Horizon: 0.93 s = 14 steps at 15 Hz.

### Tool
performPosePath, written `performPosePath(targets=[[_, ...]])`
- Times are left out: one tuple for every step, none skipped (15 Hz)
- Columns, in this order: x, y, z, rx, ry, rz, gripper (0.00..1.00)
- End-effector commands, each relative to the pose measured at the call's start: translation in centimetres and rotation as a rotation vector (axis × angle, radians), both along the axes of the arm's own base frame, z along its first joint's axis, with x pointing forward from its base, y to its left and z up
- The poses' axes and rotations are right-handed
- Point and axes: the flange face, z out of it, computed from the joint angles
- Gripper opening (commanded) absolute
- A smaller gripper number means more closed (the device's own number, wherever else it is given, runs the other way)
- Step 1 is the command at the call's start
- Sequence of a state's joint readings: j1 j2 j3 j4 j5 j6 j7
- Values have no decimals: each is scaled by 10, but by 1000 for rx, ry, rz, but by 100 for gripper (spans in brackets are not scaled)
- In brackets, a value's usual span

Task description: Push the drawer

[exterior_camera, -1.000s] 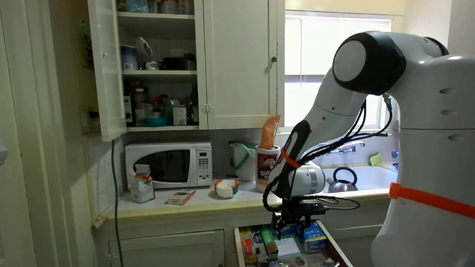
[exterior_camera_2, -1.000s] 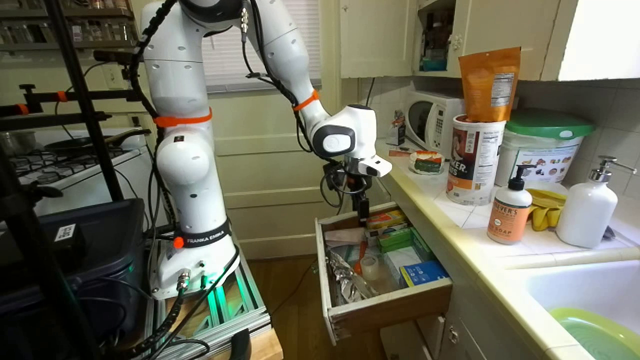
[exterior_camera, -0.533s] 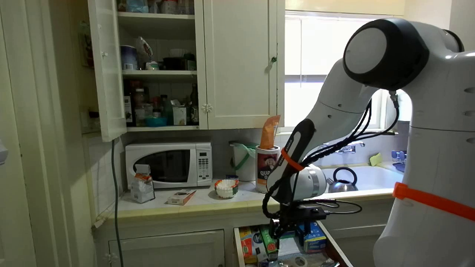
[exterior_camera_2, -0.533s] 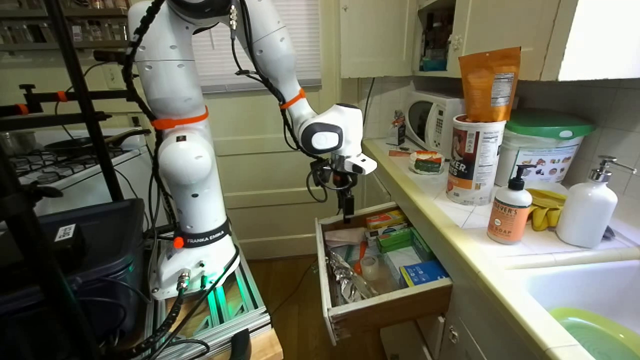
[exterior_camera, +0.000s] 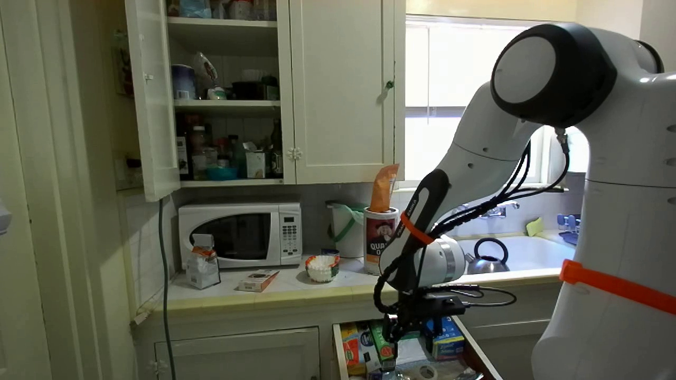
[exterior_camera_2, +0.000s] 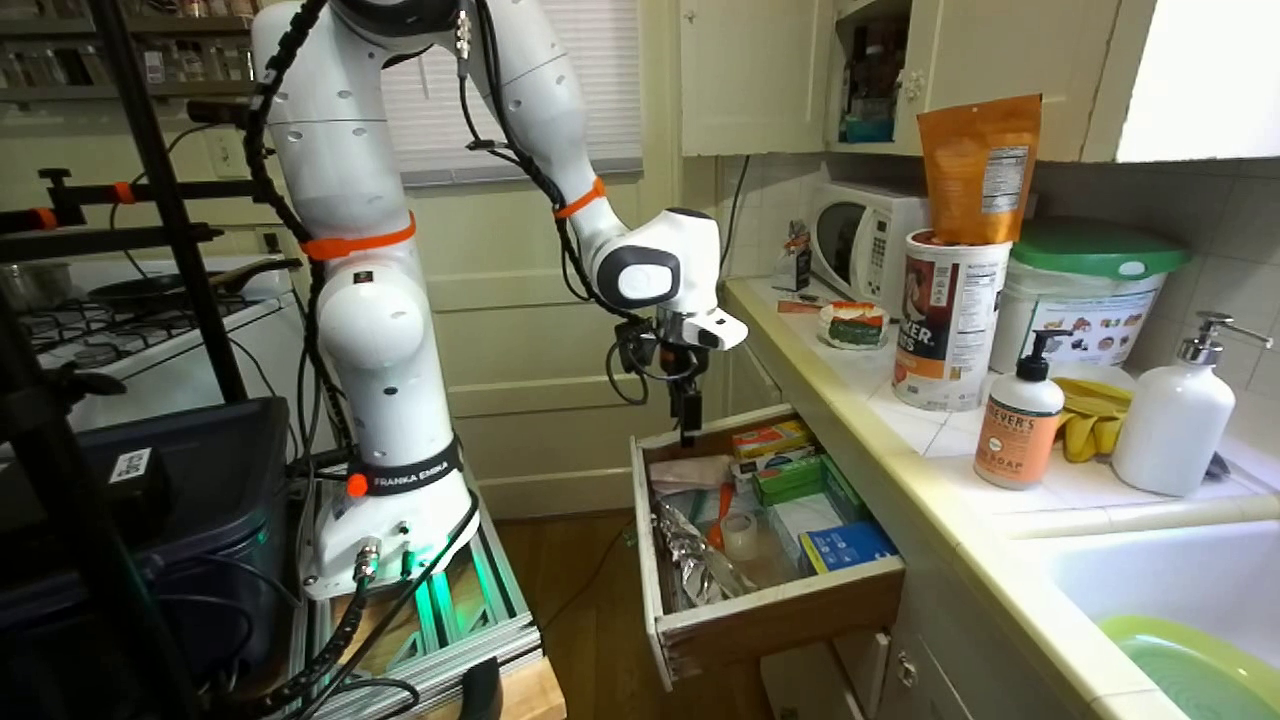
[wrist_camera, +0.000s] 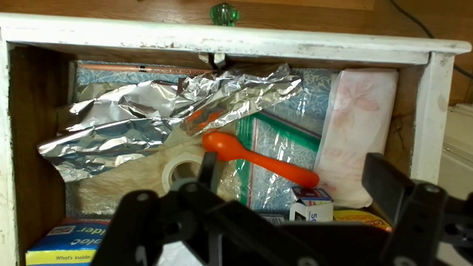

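The white drawer stands pulled out below the counter; its rim shows in both exterior views [exterior_camera_2: 760,603] [exterior_camera: 478,348]. In the wrist view its white front edge [wrist_camera: 221,37] runs across the top, with a green glass knob [wrist_camera: 224,14] outside it. Inside lie crumpled foil [wrist_camera: 125,111], an orange spoon [wrist_camera: 273,166], a tape roll [wrist_camera: 181,162] and several boxes. My gripper hangs over the drawer, pointing down, in both exterior views [exterior_camera_2: 688,432] [exterior_camera: 413,345]. In the wrist view its fingers [wrist_camera: 292,162] are wide apart with nothing between them. The drawer's outer front face is hidden.
The counter edge [exterior_camera_2: 870,440] runs beside the drawer. An oats canister [exterior_camera_2: 950,330] with an orange pouch [exterior_camera_2: 978,165] and a soap bottle [exterior_camera_2: 1018,430] stand on the counter. A sink [exterior_camera_2: 1200,570] is at the right. An upper cabinet door [exterior_camera: 153,105] hangs open.
My gripper has moved away from the counter, toward the drawer's front and the robot's base, and a little lower in an exterior view. The drawer has not moved.
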<state>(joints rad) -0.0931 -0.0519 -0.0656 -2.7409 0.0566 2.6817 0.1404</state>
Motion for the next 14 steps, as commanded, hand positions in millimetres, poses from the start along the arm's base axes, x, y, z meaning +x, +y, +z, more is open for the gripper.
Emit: performPosePath(targets=[[-3, 9, 0, 9, -17, -10, 100], [0, 15, -1, 1, -22, -5, 100], [2, 22, -2, -10, -28, -13, 100], [3, 28, -2, -10, -29, -9, 100], [4, 35, -2, -14, -31, -15, 100], [5, 40, -2, -17, -32, -18, 100], [5, 46, -1, -25, -30, -27, 100], [4, 52, -1, -24, -24, -33, 100], [4, 58, -1, -23, -15, -41, 100], [4, 63, -1, -28, -10, -42, 100], [4, 69, -4, -28, 0, -44, 100], [3, 74, -6, -23, 16, -39, 100], [2, 79, -10, -13, 28, -33, 100], [1, 85, -14, 7, 36, -19, 100]])
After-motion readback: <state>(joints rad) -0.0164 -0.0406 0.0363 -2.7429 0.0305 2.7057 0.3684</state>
